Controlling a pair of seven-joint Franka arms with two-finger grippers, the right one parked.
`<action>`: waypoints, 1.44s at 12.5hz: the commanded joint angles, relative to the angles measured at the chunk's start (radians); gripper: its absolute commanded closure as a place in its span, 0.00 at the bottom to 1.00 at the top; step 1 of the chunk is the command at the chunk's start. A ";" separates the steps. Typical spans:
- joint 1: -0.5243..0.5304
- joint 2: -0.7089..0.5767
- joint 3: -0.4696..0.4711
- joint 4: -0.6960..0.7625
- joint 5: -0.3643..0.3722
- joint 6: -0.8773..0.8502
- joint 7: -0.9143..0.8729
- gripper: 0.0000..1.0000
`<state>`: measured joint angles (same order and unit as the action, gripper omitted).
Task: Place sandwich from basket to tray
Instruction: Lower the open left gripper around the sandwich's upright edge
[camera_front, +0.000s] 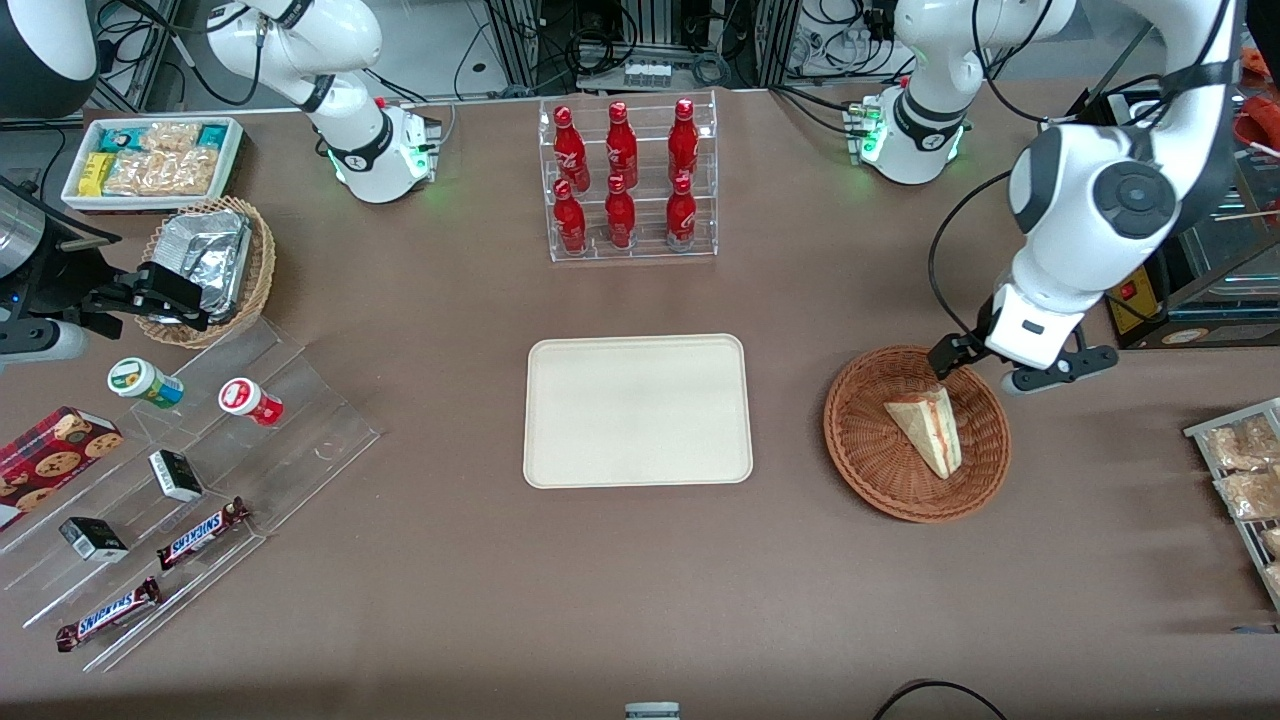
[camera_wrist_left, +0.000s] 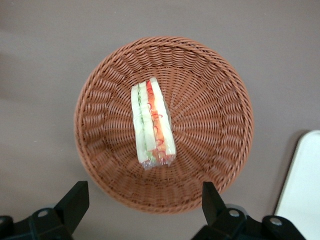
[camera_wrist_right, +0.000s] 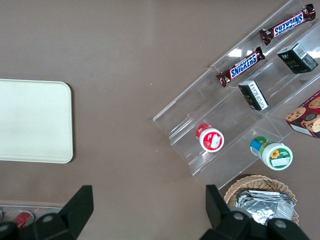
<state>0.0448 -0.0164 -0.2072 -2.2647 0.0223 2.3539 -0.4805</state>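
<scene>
The sandwich (camera_front: 930, 425) lies in the reddish-brown wicker basket (camera_front: 868, 440), toward the working arm's end of the table. It is a pale bread wedge with red and green filling. My left gripper (camera_front: 1004, 364) hovers above the basket's rim, on the side farther from the front camera. It is open and empty. In the left wrist view the sandwich (camera_wrist_left: 152, 122) lies near the middle of the basket (camera_wrist_left: 212, 115), and the two dark fingertips (camera_wrist_left: 75, 199) stand wide apart above the rim. The cream tray (camera_front: 637, 410) lies flat beside the basket at mid-table; its corner shows in the left wrist view (camera_wrist_left: 303, 185).
A clear rack of red bottles (camera_front: 630, 180) stands farther from the camera than the tray. A tan basket of foil packets (camera_front: 215, 265), a white snack bin (camera_front: 150, 160) and a clear stepped stand of snacks (camera_front: 180, 480) lie toward the parked arm's end. A rack of packets (camera_front: 1245, 470) sits at the working arm's end.
</scene>
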 joint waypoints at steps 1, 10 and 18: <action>-0.006 -0.028 0.006 -0.134 0.016 0.180 -0.070 0.00; 0.027 0.165 0.012 -0.161 0.013 0.490 -0.099 0.00; 0.029 0.205 0.011 -0.161 0.013 0.489 -0.150 1.00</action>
<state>0.0705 0.1884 -0.1933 -2.4284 0.0221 2.8249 -0.6034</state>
